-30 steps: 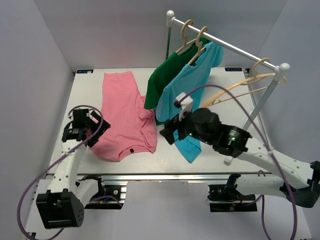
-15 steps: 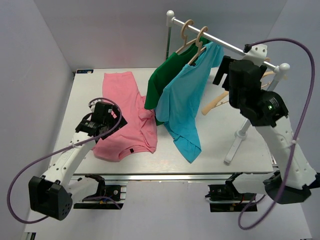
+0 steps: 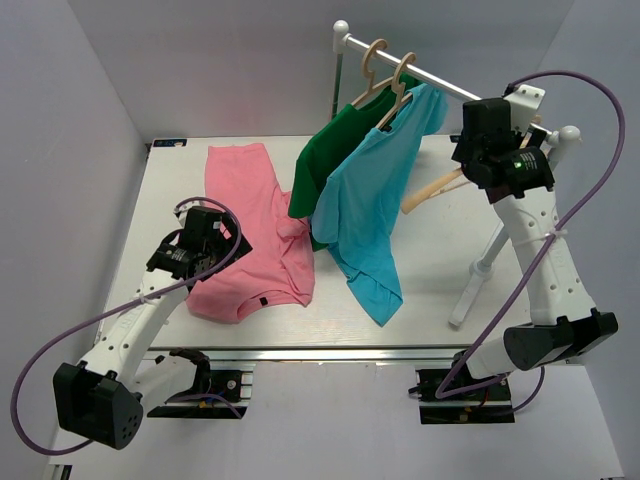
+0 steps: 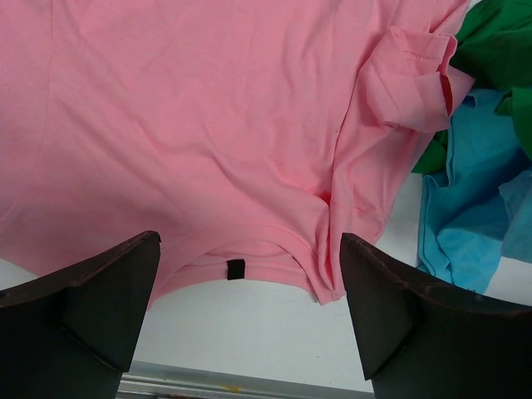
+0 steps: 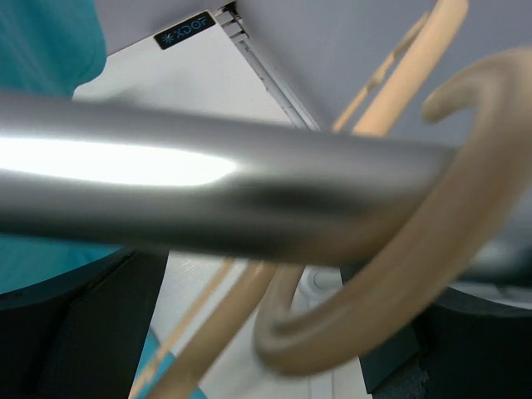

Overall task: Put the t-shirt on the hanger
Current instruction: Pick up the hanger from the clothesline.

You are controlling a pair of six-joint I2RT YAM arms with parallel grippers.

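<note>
Top external: t-shirt (image 3: 245,225) lengthwise near-far, collar nearside; L end effector (image 4: 249,243), R end effector (image 3: 477,126) open, holding nil.

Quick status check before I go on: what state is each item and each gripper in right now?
t-shirt: flat on the table, collar toward the near edge, one sleeve folded over, unhung.
hanger: empty, hooked on the rail.
green shirt: hung on the rail.
blue shirt: hung on the rail.
left gripper: open above the t-shirt's collar, holding nothing.
right gripper: open, fingers either side of the hanger's hook.
</note>
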